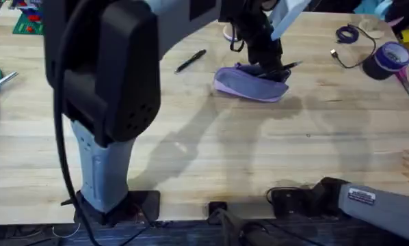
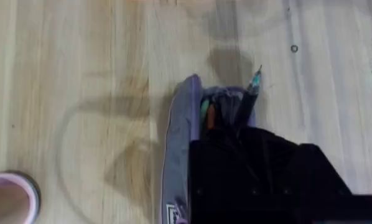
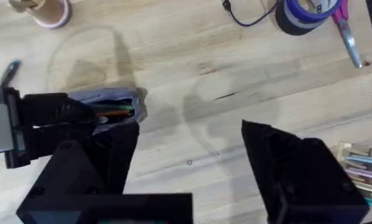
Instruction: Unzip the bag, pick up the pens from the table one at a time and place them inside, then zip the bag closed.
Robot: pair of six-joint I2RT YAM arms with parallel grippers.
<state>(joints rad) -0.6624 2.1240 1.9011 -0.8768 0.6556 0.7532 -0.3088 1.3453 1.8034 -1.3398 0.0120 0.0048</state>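
The left gripper (image 1: 269, 58) hangs right over the open bag (image 1: 251, 84) on the surface (image 1: 211, 150), clenched on a pen (image 2: 248, 102) angled into the opening. A second pen (image 1: 190, 61) lies nearby. The right gripper (image 3: 186, 168) rests released.

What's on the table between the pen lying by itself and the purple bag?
Nothing. In the overhead view, just bare table lies between the loose pen and the bag.

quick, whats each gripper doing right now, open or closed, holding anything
Left gripper: over the open lavender fabric pouch, closed on a slim dark pen.
Right gripper: open, holding nothing.
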